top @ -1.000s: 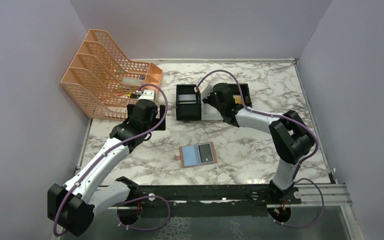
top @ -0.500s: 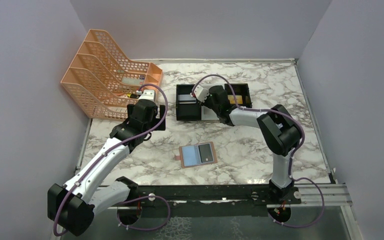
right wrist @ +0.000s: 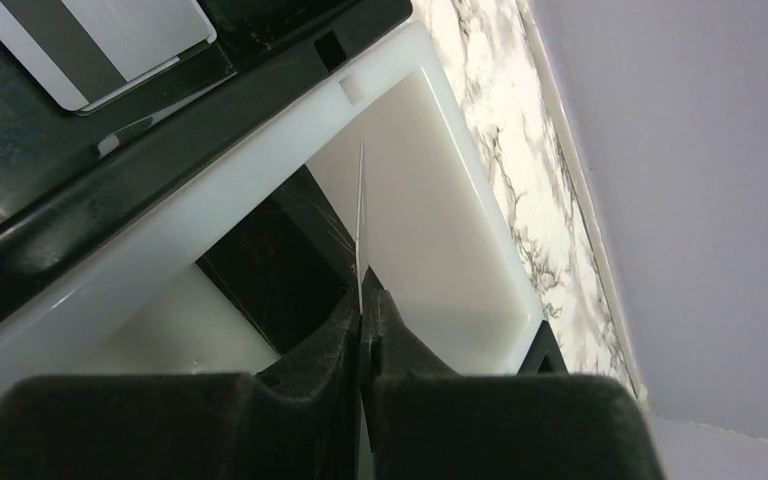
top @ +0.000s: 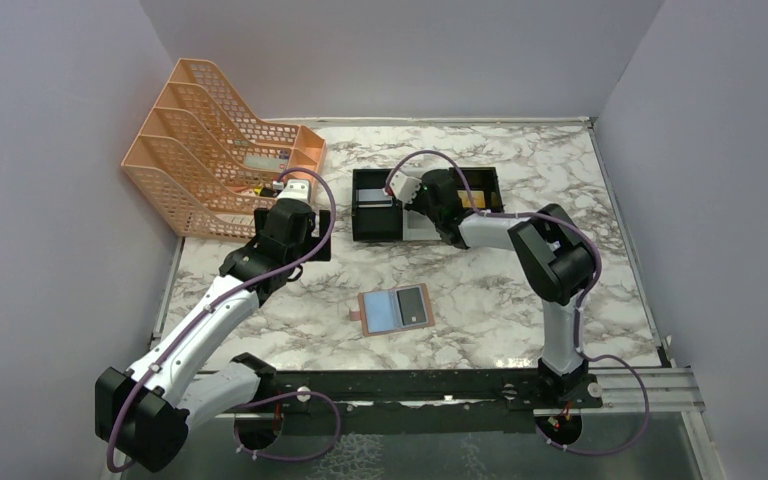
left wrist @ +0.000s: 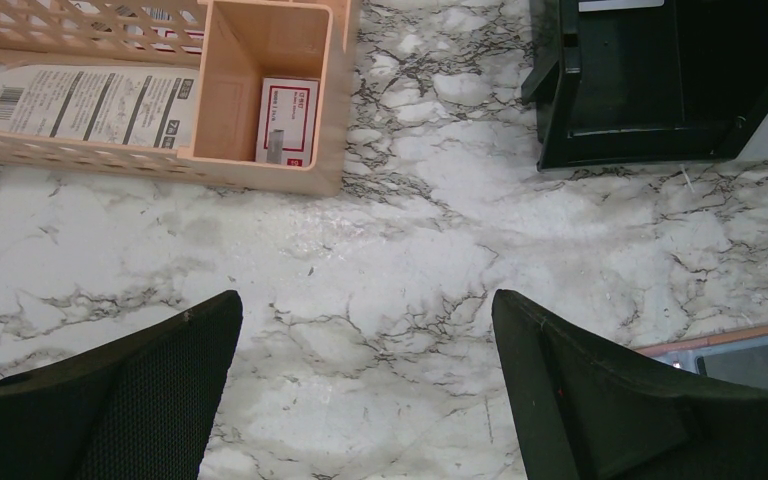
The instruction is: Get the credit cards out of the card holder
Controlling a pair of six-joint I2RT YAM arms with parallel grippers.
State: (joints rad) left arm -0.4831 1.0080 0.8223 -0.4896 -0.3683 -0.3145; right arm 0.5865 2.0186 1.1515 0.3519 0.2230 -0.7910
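Right wrist view: right gripper [right wrist: 365, 300] pinching a thin pale plastic card [right wrist: 361, 220] edge-on over the white box tray [right wrist: 440, 230]. Idle left gripper [left wrist: 365, 300] spread wide. Remaining, apparently: dark grey card [top: 414, 306] inside the open tan leather card holder [top: 383, 312], mid-table.

We can read no word or number with certainty in these views; the nearest to legible print is in the left wrist view, where a white label [left wrist: 80, 100] lies inside the orange mesh rack [left wrist: 260, 172], bearing a barcode [left wrist: 0, 100] at its left end and several rows of dark print, all too small for us to make out. In the rack's end compartment we see a small white box [left wrist: 288, 120] with a red frame and red lettering near its top; the letters are too blurred to spell.
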